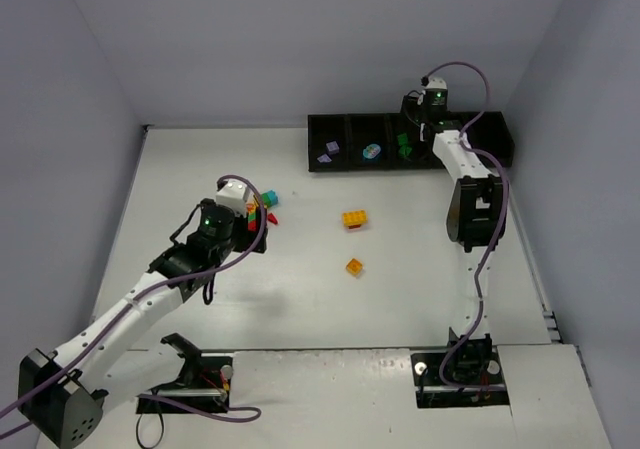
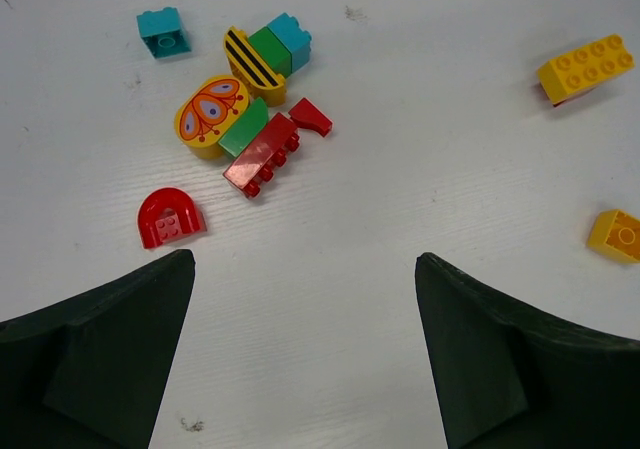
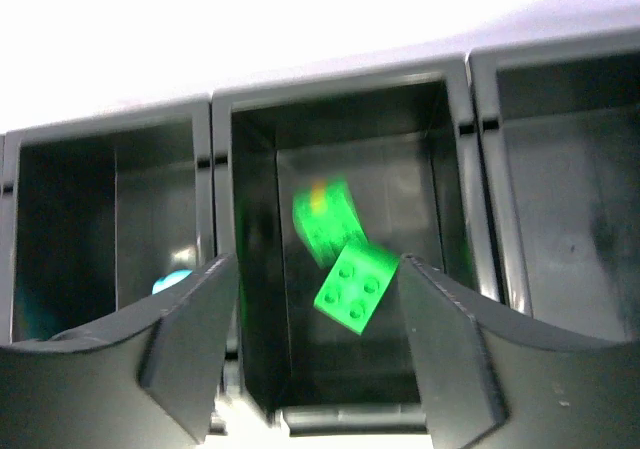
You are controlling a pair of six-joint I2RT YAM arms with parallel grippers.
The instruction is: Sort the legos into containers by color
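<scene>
My right gripper [image 3: 318, 261] hangs open over the middle bin of the black containers tray [image 1: 330, 119]. A green lego [image 3: 356, 286] lies tilted below its fingers, free of both. A second, blurred green lego [image 3: 325, 219] sits behind it. My left gripper [image 2: 305, 257] is open and empty above the table, just short of a cluster of legos [image 1: 265, 207]. That cluster holds a red arch [image 2: 168, 217], a long red brick [image 2: 263, 155], a yellow oval with a butterfly print [image 2: 210, 114], a teal brick [image 2: 160, 32], and green and blue pieces.
A yellow brick [image 1: 353, 219] and a small orange brick [image 1: 354, 266] lie apart in the middle of the table. Lilac pieces [image 1: 329, 151] and a teal round piece [image 1: 372, 151] rest in the tray's left bins. The bin to the right [image 3: 560, 199] looks bare.
</scene>
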